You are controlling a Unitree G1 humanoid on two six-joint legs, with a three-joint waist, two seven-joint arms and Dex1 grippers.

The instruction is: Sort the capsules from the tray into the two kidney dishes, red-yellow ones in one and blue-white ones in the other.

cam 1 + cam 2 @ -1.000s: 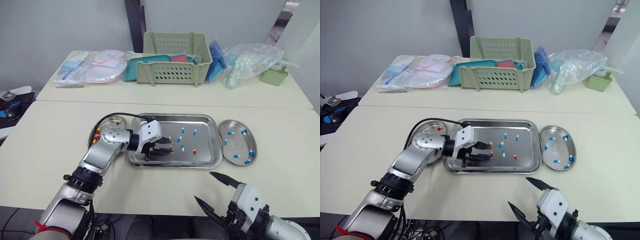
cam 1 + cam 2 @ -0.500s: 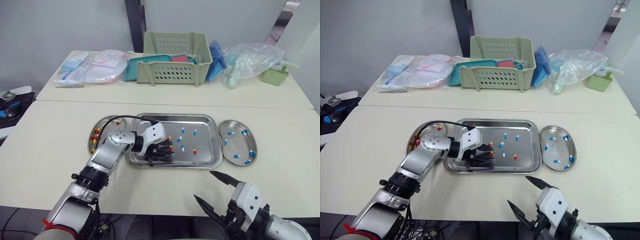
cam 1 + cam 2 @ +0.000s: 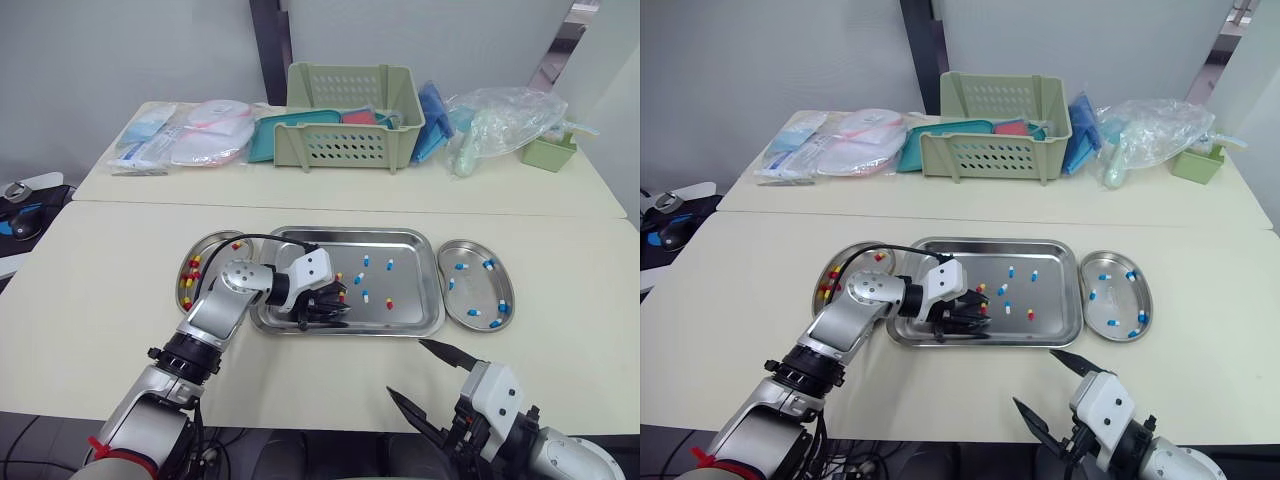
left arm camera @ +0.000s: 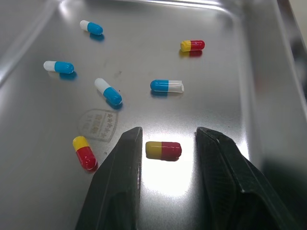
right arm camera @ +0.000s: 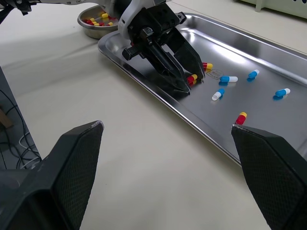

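A steel tray [image 3: 405,247] lies mid-table with several loose capsules. My left gripper [image 3: 334,303] reaches down into its left part, open, fingers on either side of a red-yellow capsule [image 4: 163,150] lying flat on the tray floor [image 4: 144,43]. Another red-yellow capsule [image 4: 84,152] lies just beside one finger. Blue-white capsules [image 3: 365,263] are scattered toward the tray's middle. The left kidney dish [image 3: 215,237] holds red-yellow capsules [image 3: 188,278]. The right kidney dish [image 3: 472,300] holds blue-white capsules [image 3: 461,267]. My right gripper [image 3: 410,370] hangs open near the table's front edge, holding nothing.
On the far table stand a green basket [image 3: 350,115], flat packages [image 3: 185,135], a clear plastic bag [image 3: 500,120] and a small green box [image 3: 549,152]. A seam [image 3: 150,204] divides the two tables.
My left gripper has shifted slightly right and tipped down onto the tray floor, its fingers still open around the red-yellow capsule. The right gripper has barely moved.
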